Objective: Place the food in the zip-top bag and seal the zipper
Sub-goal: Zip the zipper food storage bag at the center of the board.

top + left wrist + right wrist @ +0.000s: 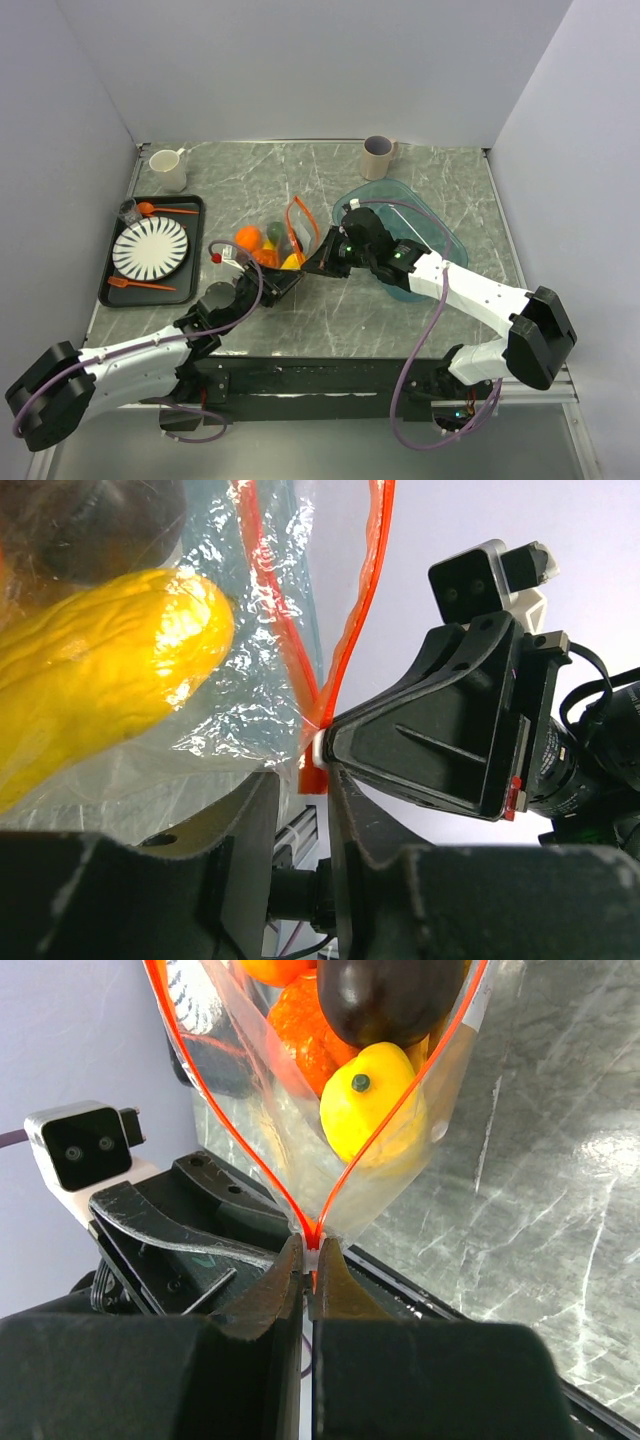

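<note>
The right gripper [308, 1263] pinches the zipper [313, 776] at its end. The left gripper [303, 805], slightly spread, sits beside that end. The zipper stretches away from both.

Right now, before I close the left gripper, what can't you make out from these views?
- Left wrist view: whether the left gripper touches the zipper end in its gap; too close to tell.
- Both wrist views: the zipper's far end, cut off by the top edge.
- Top view: food low in the zip-top bag, partly hidden by the left gripper; pieces too small to count.
</note>
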`<move>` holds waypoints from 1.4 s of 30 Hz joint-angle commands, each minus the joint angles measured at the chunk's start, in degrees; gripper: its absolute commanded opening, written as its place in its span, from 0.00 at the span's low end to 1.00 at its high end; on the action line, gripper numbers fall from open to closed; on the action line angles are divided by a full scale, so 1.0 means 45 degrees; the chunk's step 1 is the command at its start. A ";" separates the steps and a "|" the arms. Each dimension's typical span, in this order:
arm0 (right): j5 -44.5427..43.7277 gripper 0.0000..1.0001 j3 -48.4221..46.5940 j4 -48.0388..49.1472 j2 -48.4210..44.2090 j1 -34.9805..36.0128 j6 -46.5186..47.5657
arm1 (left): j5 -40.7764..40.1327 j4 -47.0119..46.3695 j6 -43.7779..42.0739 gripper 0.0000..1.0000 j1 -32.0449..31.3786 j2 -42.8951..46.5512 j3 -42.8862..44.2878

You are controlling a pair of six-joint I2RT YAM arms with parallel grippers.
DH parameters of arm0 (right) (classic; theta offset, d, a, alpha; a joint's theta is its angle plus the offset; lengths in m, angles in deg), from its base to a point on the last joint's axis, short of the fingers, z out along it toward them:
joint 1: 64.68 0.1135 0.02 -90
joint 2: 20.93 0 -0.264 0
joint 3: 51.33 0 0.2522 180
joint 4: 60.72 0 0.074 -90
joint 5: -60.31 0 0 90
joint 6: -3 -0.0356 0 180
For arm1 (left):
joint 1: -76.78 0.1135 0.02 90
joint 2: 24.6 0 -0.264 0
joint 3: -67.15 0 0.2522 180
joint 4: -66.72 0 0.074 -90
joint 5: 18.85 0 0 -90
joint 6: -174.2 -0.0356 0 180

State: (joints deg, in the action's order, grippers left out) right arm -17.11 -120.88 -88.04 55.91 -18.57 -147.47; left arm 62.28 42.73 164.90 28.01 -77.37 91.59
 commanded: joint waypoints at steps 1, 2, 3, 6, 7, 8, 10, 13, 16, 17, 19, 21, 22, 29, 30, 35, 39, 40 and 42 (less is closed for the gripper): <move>0.0096 0.00 -0.0141 0.0202 -0.0493 0.0145 0.0058 | -0.0062 -0.0692 0.0034 0.30 -0.0001 -0.0284 0.0400; 0.0057 0.00 -0.0122 0.0182 -0.0532 0.0145 0.0058 | -0.0100 -0.0749 0.0034 0.29 -0.0001 -0.0323 0.0401; 0.0076 0.00 -0.0122 0.0162 -0.0532 0.0125 0.0078 | -0.0120 -0.0692 0.0015 0.27 -0.0001 -0.0343 0.0478; 0.0095 0.00 -0.0161 0.0065 -0.0532 0.0144 0.0156 | -0.0198 -0.0439 -0.0103 0.22 -0.0001 -0.0343 0.0712; 0.0095 0.00 -0.0161 0.0045 -0.0532 0.0164 0.0175 | -0.0198 -0.0379 -0.0122 0.21 0.0018 -0.0362 0.0713; 0.0095 0.00 -0.0161 0.0026 -0.0513 0.0164 0.0175 | -0.0198 -0.0398 -0.0142 0.19 -0.0001 -0.0362 0.0752; 0.0096 0.00 -0.0122 0.0084 -0.0551 0.0184 0.0175 | -0.0159 -0.0398 -0.0142 0.12 -0.0001 -0.0401 0.0772; 0.0154 0.00 -0.0160 0.0045 -0.0493 0.0184 0.0175 | -0.0120 -0.0184 -0.0161 0.01 -0.0001 -0.0382 0.0850; 0.0096 0.00 -0.0142 0.0103 -0.0473 0.0184 0.0156 | -0.0081 0.0069 -0.0278 0.01 -0.0001 -0.0246 0.0869; -0.0001 0.00 -0.0180 0.0065 -0.0474 0.0184 0.0175 | -0.0081 0.0167 -0.0317 0.01 -0.0001 -0.0149 0.0908; -0.0177 0.00 -0.0316 0.0006 -0.0493 0.0184 0.0195 | -0.0081 0.0672 -0.0434 0.01 -0.0001 -0.0031 0.0986; -0.0392 0.00 -0.0472 -0.0111 -0.0435 0.0183 0.0253 | 0.0036 0.1045 -0.0552 0.01 -0.0001 0.0106 0.1103; -0.0490 0.00 -0.0686 -0.0227 -0.0396 0.0164 0.0273 | 0.0036 0.1182 -0.0591 0.01 -0.0001 0.0145 0.1085; -0.0842 0.00 -0.1294 -0.0288 -0.0063 0.0027 0.0429 | 0.0426 0.1691 -0.0494 0.01 -0.0001 0.0594 0.0636; -0.0861 0.00 -0.1313 -0.0248 -0.0044 0.0008 0.0410 | 0.0427 0.1749 -0.0474 0.01 -0.0001 0.0633 0.0577; -0.1194 0.00 -0.1372 -0.0131 -0.0063 -0.0050 0.0507 | 0.0446 0.2140 -0.0454 0.01 0.0018 0.1219 0.0421; -0.1447 0.00 -0.1567 -0.0131 0.0015 -0.0090 0.0527 | 0.0485 0.2530 -0.0435 0.01 -0.0001 0.1610 0.0401; -0.1467 0.00 -0.1528 -0.0092 0.0034 -0.0090 0.0527 | 0.0485 0.2628 -0.0454 0.01 -0.0001 0.1784 0.0420; -0.1467 0.00 -0.1625 -0.0091 0.0092 -0.0129 0.0527 | 0.0485 0.2765 -0.0454 0.01 0.0018 0.1961 0.0362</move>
State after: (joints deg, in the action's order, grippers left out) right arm -19.54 -124.33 -91.21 56.31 -18.31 -145.83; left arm 62.92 52.74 163.81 28.01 -70.77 94.13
